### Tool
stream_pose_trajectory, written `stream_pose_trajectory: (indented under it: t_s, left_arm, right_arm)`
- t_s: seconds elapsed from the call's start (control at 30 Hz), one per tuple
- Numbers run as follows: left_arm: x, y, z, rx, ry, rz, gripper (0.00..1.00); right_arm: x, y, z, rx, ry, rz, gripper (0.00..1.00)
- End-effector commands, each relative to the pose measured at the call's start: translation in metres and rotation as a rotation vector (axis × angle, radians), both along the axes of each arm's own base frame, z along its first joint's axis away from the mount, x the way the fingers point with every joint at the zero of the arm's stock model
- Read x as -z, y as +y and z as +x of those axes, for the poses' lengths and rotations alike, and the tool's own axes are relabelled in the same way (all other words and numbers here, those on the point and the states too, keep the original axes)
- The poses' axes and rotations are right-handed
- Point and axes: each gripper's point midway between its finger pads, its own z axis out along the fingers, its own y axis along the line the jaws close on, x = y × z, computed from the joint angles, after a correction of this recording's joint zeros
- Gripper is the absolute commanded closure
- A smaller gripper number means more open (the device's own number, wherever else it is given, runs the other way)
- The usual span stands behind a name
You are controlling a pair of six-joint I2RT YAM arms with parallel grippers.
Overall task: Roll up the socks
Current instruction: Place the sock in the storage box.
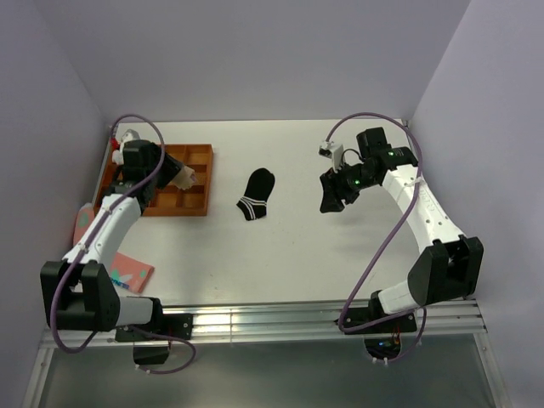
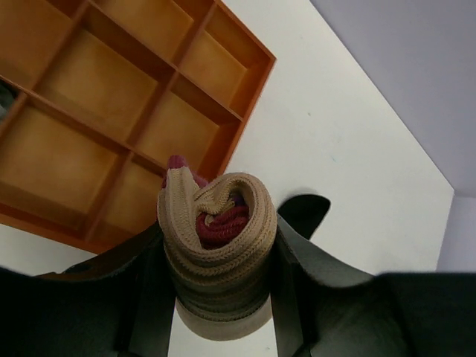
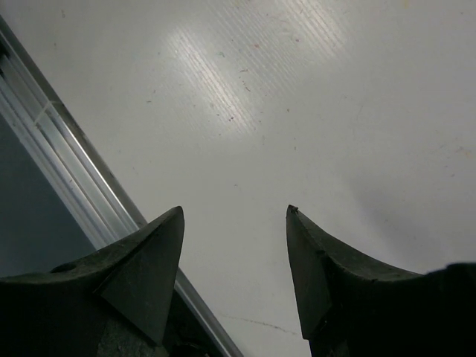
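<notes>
The tan sock [image 2: 217,245] is rolled into a tight bundle with maroon showing at its core. My left gripper [image 2: 222,260] is shut on it, one finger pressed against each side. From above, this gripper [image 1: 181,177] holds the roll [image 1: 186,176] over the right part of the orange tray [image 1: 195,210]. The black sock [image 1: 257,195] with its white-striped cuff lies flat on the white table, to the right of the tray. My right gripper [image 1: 333,200] hovers to the right of the black sock, open and empty, with only bare table between its fingertips [image 3: 234,210].
The orange tray [image 2: 245,119] has several compartments. A small white and grey bundle [image 1: 127,136] sits at its far left end. A pink sock with teal spots [image 1: 132,274] lies near the left arm's base. A metal rail [image 1: 272,321] runs along the table's front edge.
</notes>
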Motion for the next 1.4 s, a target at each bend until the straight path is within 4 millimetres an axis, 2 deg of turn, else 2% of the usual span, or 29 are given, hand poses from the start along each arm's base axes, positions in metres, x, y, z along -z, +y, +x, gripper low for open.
stream_pose_trajectory:
  t_s: [0.0, 0.07, 0.1, 0.2, 0.33, 0.4, 0.43, 0.57, 0.77, 0.9, 1.03, 1.37]
  left_arm:
    - [-0.017, 0.015, 0.002, 0.102, 0.030, 0.095, 1.00]
    - [-0.020, 0.023, 0.010, 0.107, 0.046, 0.098, 1.00]
    - [-0.019, 0.037, 0.015, 0.095, 0.051, 0.118, 1.00]
    - [-0.022, 0.053, 0.029, 0.062, 0.064, 0.137, 1.00]
    - [-0.012, 0.069, 0.045, 0.011, 0.075, 0.119, 1.00]
    - [-0.014, 0.069, 0.058, 0.016, 0.024, 0.073, 1.00]
    - [-0.002, 0.069, 0.063, 0.012, 0.043, 0.050, 1.00]
    - [0.010, 0.067, 0.085, 0.002, -0.010, -0.023, 1.00]
    - [0.043, 0.070, 0.106, -0.041, 0.005, -0.096, 1.00]
    - [0.065, 0.073, 0.109, -0.079, 0.016, -0.156, 1.00]
    - [0.080, 0.074, 0.113, -0.085, 0.025, -0.209, 1.00]
    - [0.113, 0.091, 0.108, -0.181, 0.106, -0.213, 1.00]
  right_arm:
    - [-0.010, -0.005, 0.004, -0.007, -0.092, 0.003, 0.36]
    - [-0.007, -0.007, 0.004, -0.004, -0.100, -0.002, 0.35]
    - [-0.005, -0.008, 0.004, 0.000, -0.102, -0.007, 0.36]
    - [-0.003, -0.011, 0.007, 0.010, -0.117, -0.022, 0.35]
    - [-0.004, -0.012, 0.010, 0.010, -0.128, -0.025, 0.35]
    - [-0.006, -0.011, 0.012, 0.010, -0.130, -0.023, 0.35]
    - [-0.007, -0.011, 0.013, 0.010, -0.134, -0.020, 0.35]
    - [-0.010, -0.011, 0.014, 0.006, -0.146, -0.021, 0.35]
    - [-0.005, -0.018, 0.017, 0.019, -0.169, -0.064, 0.35]
    - [0.000, -0.020, 0.018, 0.021, -0.161, -0.073, 0.35]
    - [0.005, -0.019, 0.019, 0.020, -0.152, -0.070, 0.35]
    - [0.017, -0.019, 0.018, 0.009, -0.135, -0.077, 0.35]
